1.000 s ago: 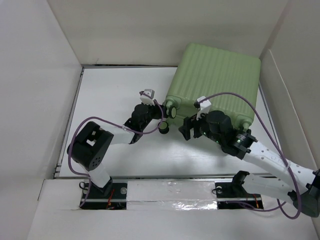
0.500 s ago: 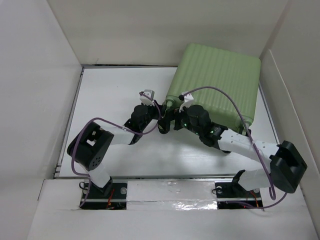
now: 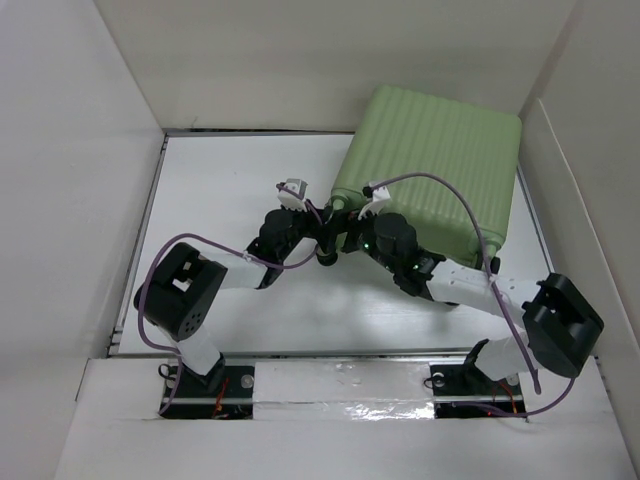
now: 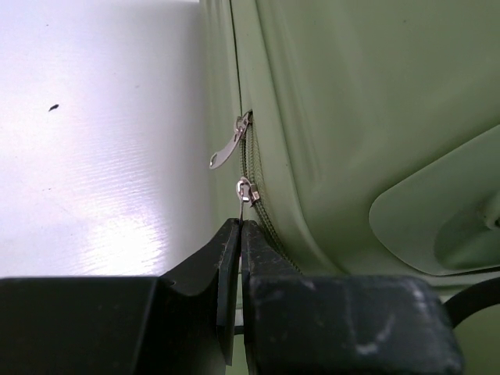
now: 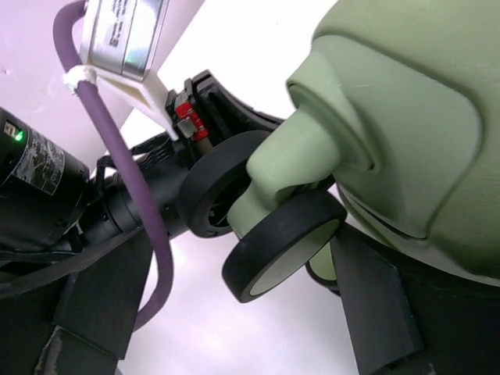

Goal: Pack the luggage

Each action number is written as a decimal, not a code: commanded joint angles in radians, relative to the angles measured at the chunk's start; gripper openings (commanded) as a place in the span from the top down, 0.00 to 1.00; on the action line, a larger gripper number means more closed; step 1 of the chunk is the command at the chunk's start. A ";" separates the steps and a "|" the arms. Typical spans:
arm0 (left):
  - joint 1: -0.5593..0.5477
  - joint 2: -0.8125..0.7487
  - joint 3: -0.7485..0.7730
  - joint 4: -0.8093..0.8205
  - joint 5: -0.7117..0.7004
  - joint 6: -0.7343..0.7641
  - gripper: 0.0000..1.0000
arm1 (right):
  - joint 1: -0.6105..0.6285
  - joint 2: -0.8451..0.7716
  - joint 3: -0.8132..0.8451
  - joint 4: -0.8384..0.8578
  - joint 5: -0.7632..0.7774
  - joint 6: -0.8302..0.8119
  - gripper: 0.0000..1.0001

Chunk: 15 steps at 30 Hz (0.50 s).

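The pale green luggage (image 3: 430,160) lies closed at the back right of the white table. My left gripper (image 3: 327,243) is at its near-left corner. In the left wrist view the luggage shell (image 4: 351,117) fills the right side, and my left gripper (image 4: 241,230) is shut on a silver zipper pull (image 4: 243,199) on the seam. A second zipper pull (image 4: 226,148) hangs free just beyond. My right gripper (image 3: 350,240) is at the same corner. In the right wrist view my right gripper (image 5: 234,312) is open, its fingers on either side of a black-and-cream wheel (image 5: 285,246) of the luggage (image 5: 406,117).
White walls box in the table (image 3: 230,180) on the left, back and right. The two wrists sit very close together; the left arm's wrist and purple cable (image 5: 117,156) fill the left of the right wrist view. Bare tabletop (image 4: 101,141) lies left of the luggage.
My right arm has swung left along the luggage's near edge to its near-left corner wheel, beside my left gripper. My left gripper has barely moved.
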 commanded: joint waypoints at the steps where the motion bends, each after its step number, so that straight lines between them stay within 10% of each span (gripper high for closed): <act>1: 0.028 -0.027 -0.021 0.073 0.034 -0.011 1.00 | -0.035 -0.008 -0.026 0.262 0.021 0.082 0.05; 15: 0.049 -0.039 -0.030 0.090 0.069 -0.037 1.00 | -0.157 -0.137 -0.179 0.380 -0.207 0.159 0.00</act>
